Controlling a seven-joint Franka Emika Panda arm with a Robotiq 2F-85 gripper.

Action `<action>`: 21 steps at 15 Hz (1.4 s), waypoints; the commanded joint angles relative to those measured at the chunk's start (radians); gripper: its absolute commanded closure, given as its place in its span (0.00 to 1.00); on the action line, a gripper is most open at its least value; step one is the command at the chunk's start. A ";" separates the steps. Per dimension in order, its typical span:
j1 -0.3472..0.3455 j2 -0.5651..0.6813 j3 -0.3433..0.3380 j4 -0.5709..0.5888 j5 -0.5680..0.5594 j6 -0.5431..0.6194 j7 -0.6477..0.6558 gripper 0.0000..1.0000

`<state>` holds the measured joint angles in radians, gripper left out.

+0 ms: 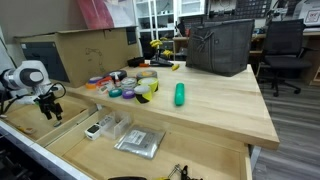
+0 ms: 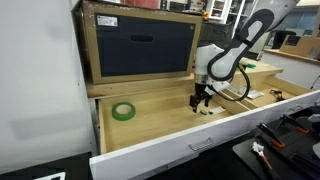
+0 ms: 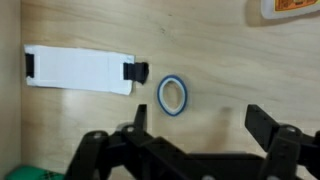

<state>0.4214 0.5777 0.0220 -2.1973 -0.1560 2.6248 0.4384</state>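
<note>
Gripper (image 3: 197, 125) hovers wide open, holding nothing, just beside blue ring (image 3: 174, 96) on drawer floor (image 2: 160, 118), near front wall (image 2: 200, 137).

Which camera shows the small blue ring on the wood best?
The wrist view: the blue ring lies flat, whole and unobstructed, just right of the white strip and just ahead of the open gripper. In both exterior views it is too small to make out near the gripper.
</note>
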 commanded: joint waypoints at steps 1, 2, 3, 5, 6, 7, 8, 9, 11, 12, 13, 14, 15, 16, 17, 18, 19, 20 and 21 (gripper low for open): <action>0.032 0.024 -0.024 0.008 -0.030 0.072 0.015 0.00; 0.038 0.029 -0.028 0.007 -0.031 0.095 0.015 0.00; 0.043 0.035 -0.031 0.008 -0.031 0.113 0.014 0.00; 0.051 0.046 -0.038 0.009 -0.022 0.150 0.012 0.00; 0.054 0.050 -0.039 0.008 -0.015 0.168 0.009 0.00; 0.058 0.051 -0.042 0.007 -0.011 0.182 0.009 0.00; 0.058 0.050 -0.040 0.005 -0.004 0.194 0.006 0.00; 0.058 0.045 -0.037 0.001 0.002 0.202 0.005 0.00; 0.055 0.037 -0.028 -0.001 0.017 0.213 0.000 0.00; 0.057 0.035 -0.025 -0.003 0.023 0.220 0.001 0.00; 0.056 0.034 -0.020 -0.003 0.032 0.223 -0.002 0.00; 0.059 0.036 -0.018 -0.002 0.040 0.225 0.000 0.00; 0.059 0.037 -0.012 -0.002 0.050 0.227 -0.001 0.00; 0.060 0.039 -0.009 -0.001 0.059 0.227 -0.001 0.00; 0.065 0.041 -0.009 0.000 0.065 0.226 0.004 0.00; 0.063 0.041 -0.002 0.000 0.075 0.222 0.000 0.00; 0.064 0.038 0.002 -0.002 0.083 0.217 -0.001 0.00; 0.068 0.034 0.002 -0.006 0.090 0.215 0.002 0.00; 0.070 0.029 0.003 -0.012 0.097 0.209 0.005 0.00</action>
<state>0.4819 0.6262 0.0210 -2.1949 -0.0905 2.8393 0.4383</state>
